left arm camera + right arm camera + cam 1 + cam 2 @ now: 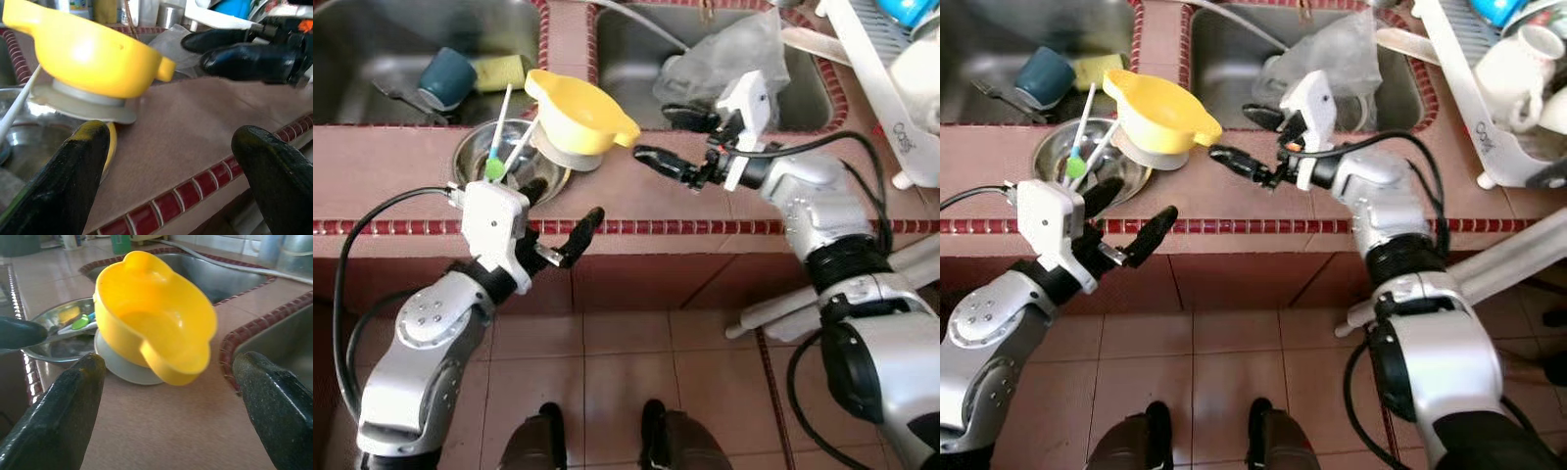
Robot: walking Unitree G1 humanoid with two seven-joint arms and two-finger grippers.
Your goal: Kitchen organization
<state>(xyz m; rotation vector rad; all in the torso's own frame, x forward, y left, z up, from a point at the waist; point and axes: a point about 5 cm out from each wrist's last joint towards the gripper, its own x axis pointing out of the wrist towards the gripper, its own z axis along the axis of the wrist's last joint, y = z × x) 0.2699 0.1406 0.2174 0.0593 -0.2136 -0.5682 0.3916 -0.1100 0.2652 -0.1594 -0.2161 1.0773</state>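
A yellow spouted bowl (pixel 578 116) sits tilted on a grey round lid (pixel 570 157), on the brown counter between the two sinks. Its edge overlaps a steel bowl (pixel 480 152) that holds a few white-handled utensils (pixel 499 127). My right gripper (pixel 653 131) is open just right of the bowl's spout and points at it without touching; the right wrist view has the yellow bowl (pixel 151 323) straight ahead between the fingers. My left gripper (pixel 563 204) is open at the counter's front edge, below the steel bowl, holding nothing.
The left sink holds a blue cup (pixel 445 76) and a yellow sponge (pixel 499 70). A clear plastic bag (pixel 724 59) lies in the right sink. A white dish rack (pixel 1459 59) with a white mug (pixel 1518 64) stands at the right. Red tile trim (pixel 685 227) lines the counter edge.
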